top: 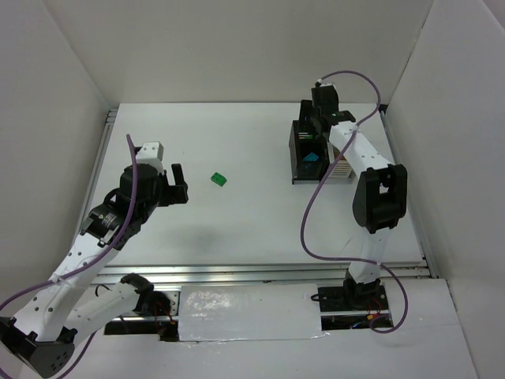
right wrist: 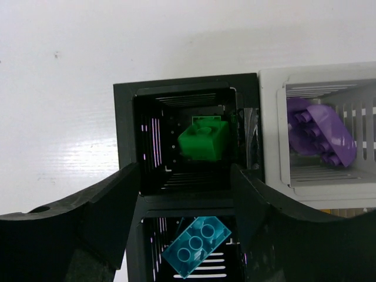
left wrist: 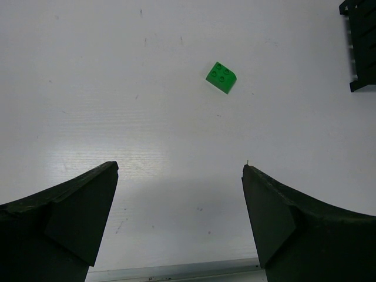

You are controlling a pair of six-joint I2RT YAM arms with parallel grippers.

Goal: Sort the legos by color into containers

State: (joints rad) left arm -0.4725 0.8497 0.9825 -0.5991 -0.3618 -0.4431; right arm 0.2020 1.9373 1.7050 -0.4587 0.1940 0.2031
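A green lego (top: 218, 179) lies alone on the white table; in the left wrist view it (left wrist: 222, 77) sits ahead and slightly right of my fingers. My left gripper (top: 170, 189) (left wrist: 180, 167) is open and empty, short of it. My right gripper (top: 319, 130) (right wrist: 187, 170) is open and empty above the containers (top: 304, 150). Below it, one black bin (right wrist: 126, 117) holds a green lego (right wrist: 202, 141). The nearer black bin (right wrist: 136, 235) holds a teal lego (right wrist: 197, 247). A white bin (right wrist: 270, 129) holds purple legos (right wrist: 320, 135).
White walls close in the table at the back and on both sides. A metal rail (top: 260, 272) runs along the near edge. A corner of a black bin (left wrist: 361, 41) shows at the top right of the left wrist view.
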